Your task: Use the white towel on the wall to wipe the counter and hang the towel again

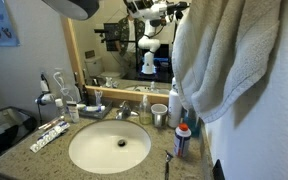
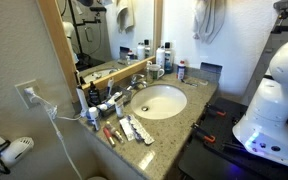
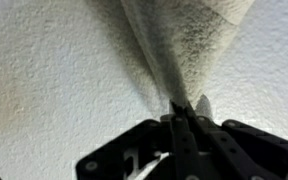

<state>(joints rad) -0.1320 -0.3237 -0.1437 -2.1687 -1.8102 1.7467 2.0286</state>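
White towel point(image 3: 179, 40) against wall point(image 3: 54, 70), tip pinched by closed end effector point(image 3: 187, 110)

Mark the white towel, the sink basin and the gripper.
white towel point(image 1: 224, 55): in an exterior view, middle of the hanging cloth.
sink basin point(image 1: 89, 148): in an exterior view, bare left side of the bowl.
gripper point(image 3: 187, 110): wrist view, between the fingertips, at the towel's fold.

Wood-framed mirror point(image 1: 114, 45); hair dryer point(image 2: 9, 152) below outlet point(image 2: 26, 95); cup point(image 1: 160, 115) between bottles point(image 1: 146, 105).

Bottles point(image 1: 174, 108) line the counter point(image 2: 199, 98) by the mirror point(image 1: 114, 50); open room above the sink basin point(image 1: 89, 150)
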